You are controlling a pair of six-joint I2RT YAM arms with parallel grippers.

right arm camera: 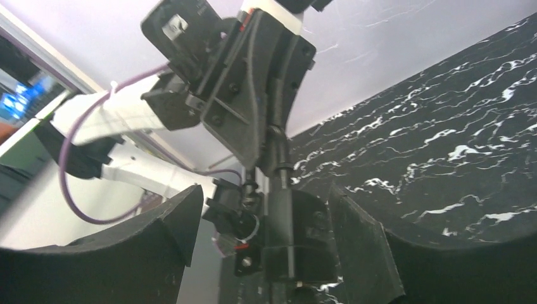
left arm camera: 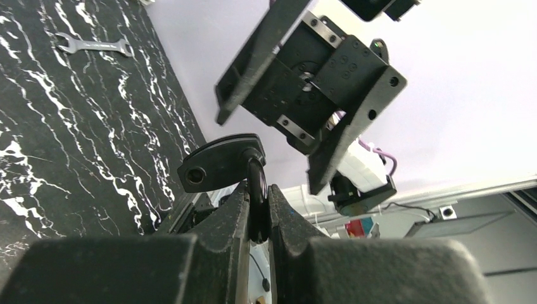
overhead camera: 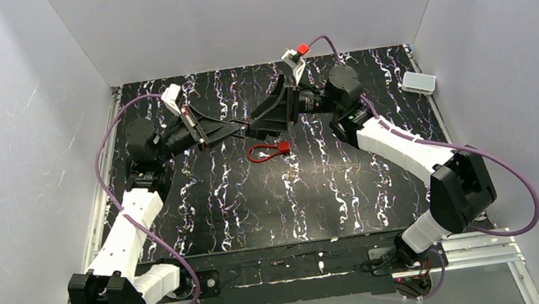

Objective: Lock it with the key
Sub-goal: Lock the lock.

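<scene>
Left wrist view, left gripper (left arm camera: pixel 256 212) clamped on padlock (left arm camera: pixel 218 163) shackle, right gripper (right arm camera: pixel 263 196) splayed wide around it, wrench on table (overhead camera: pixel 332 183).

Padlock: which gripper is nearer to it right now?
Left. The left gripper is shut on the padlock by its shackle; the right gripper is open, jaws either side of the body.
</scene>
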